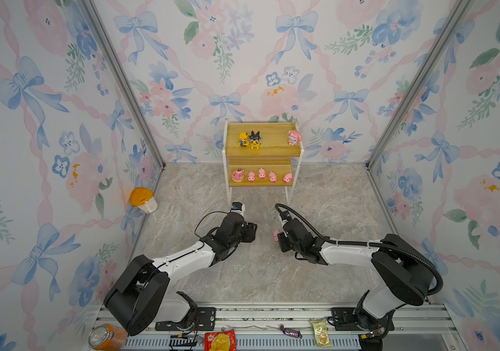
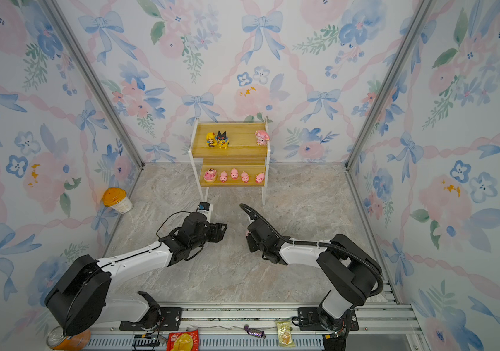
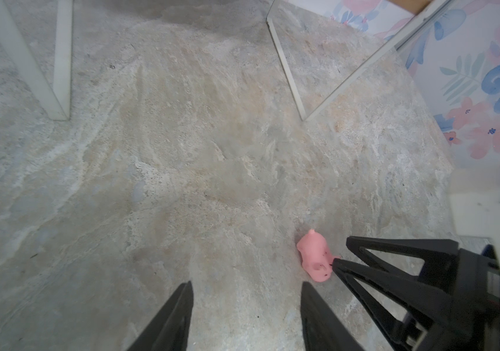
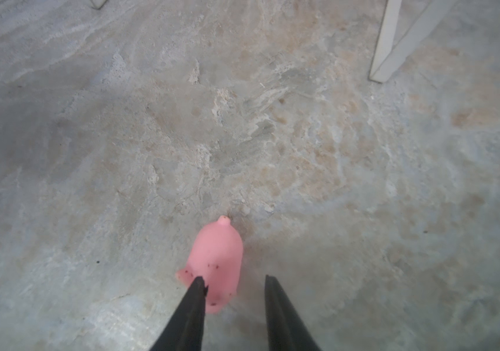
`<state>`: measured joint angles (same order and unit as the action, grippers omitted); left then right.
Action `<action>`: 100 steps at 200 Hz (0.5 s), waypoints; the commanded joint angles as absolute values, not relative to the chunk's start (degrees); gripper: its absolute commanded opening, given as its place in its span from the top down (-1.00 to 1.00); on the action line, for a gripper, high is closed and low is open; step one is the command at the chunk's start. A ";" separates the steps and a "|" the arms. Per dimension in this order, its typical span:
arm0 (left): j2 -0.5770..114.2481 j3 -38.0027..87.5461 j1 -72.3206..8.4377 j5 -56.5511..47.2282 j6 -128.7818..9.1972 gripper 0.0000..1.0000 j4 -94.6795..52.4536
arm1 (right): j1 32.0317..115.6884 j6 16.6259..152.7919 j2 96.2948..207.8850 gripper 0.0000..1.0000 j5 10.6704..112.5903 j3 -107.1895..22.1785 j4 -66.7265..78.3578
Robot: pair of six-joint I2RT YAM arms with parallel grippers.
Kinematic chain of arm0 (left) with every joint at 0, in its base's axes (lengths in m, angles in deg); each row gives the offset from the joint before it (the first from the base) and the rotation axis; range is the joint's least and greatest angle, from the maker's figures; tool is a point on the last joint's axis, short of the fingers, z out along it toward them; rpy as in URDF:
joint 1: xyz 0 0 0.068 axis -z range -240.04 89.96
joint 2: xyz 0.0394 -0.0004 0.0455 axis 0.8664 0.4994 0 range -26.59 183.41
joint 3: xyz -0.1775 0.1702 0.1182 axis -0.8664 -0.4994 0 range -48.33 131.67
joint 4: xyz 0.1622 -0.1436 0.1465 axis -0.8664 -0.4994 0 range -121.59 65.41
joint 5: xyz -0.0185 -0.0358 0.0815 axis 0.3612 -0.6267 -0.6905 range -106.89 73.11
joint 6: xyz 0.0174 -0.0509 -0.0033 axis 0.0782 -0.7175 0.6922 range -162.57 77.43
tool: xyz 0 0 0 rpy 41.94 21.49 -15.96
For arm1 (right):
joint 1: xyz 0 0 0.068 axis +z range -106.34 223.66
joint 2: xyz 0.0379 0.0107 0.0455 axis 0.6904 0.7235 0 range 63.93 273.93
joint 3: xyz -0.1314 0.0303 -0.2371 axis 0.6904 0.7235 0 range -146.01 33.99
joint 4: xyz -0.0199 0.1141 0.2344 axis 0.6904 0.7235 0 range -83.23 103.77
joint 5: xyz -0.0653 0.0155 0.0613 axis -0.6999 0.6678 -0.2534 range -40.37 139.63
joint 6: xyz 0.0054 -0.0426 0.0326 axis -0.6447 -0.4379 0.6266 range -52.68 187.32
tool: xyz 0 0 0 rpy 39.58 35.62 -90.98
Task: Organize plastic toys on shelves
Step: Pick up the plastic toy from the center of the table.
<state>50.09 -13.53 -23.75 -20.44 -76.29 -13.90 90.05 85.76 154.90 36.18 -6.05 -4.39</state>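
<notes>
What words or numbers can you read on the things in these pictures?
Nothing here can be read clearly.
On the orange drink can: a blue mark, too blurred to read.
On the red-and-yellow snack packet: print too small.
On the pale yellow snack packet: print too small.
On the white cup with orange lid: faint marks, unreadable.

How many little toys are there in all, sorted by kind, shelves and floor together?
Small pink pigs: 5 (four on the lower shelf, one on the floor)
Pig on round base: 1
Yellow-haired doll: 1
Black-and-yellow creature: 1
Pink figure: 1
Total: 9
</notes>
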 commanded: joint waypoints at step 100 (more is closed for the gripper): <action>47.28 -16.58 -24.32 -22.07 -76.90 -0.25 -9.93 | 96.09 97.50 151.24 -0.13 25.00 -1.34 -16.83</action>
